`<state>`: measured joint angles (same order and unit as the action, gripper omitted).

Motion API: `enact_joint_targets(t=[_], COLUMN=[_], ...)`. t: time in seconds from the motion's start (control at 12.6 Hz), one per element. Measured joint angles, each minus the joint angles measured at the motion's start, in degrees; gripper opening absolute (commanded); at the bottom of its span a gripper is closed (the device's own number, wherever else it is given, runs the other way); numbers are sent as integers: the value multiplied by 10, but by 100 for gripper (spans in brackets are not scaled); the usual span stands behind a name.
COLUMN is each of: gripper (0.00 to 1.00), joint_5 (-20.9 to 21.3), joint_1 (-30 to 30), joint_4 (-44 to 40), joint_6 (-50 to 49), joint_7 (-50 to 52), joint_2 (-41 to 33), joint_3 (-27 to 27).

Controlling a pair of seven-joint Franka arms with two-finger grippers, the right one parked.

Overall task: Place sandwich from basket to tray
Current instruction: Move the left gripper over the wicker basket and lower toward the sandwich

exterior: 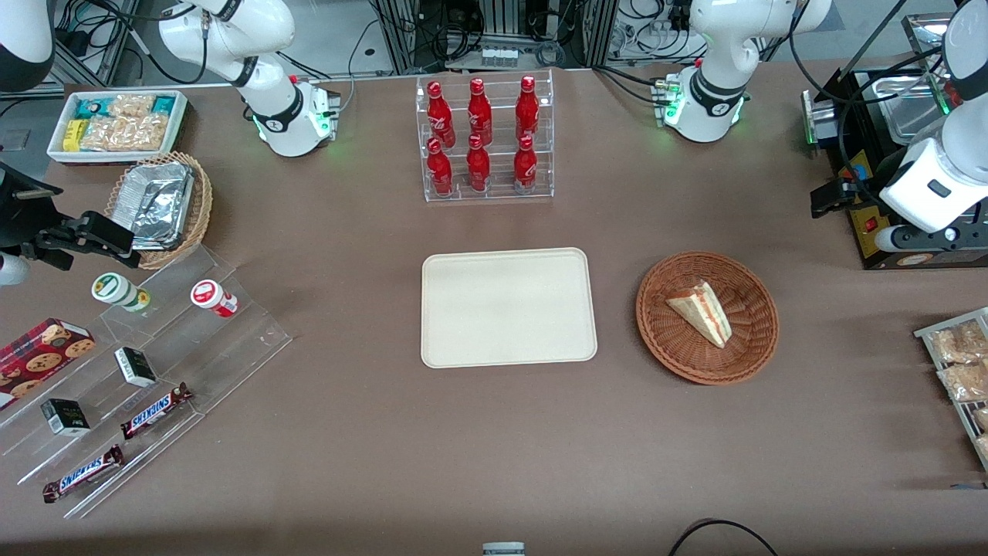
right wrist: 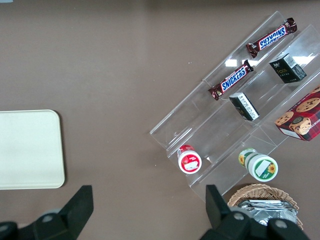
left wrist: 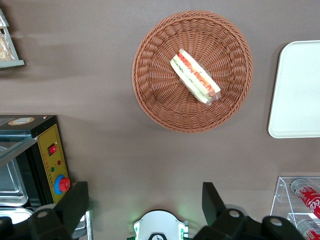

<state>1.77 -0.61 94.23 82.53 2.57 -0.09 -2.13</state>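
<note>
sandwich is seen lying in basket | tray is placed at basket's 9 o'clock, apart | gripper is held wide, above worktop

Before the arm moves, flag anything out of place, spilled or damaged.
Nothing stands out. The sandwich lies intact in the basket, the tray sits flat beside it, and the open gripper hovers high above the table.
</note>
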Motion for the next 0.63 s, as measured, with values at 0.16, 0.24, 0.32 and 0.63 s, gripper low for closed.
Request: enact_joint_targets(t=[0.16,0.24,0.32,0.63], gripper=[100,100,100,100], joint_5=[0,0,0,0], joint_1=[0,-1,-3,-23], joint_4=[0,1,3,40], joint_6=[0,-1,-1,46], joint_7=[2,6,9,15], joint_2=[0,1,5,40], joint_3=[-1,-2,-3,-6])
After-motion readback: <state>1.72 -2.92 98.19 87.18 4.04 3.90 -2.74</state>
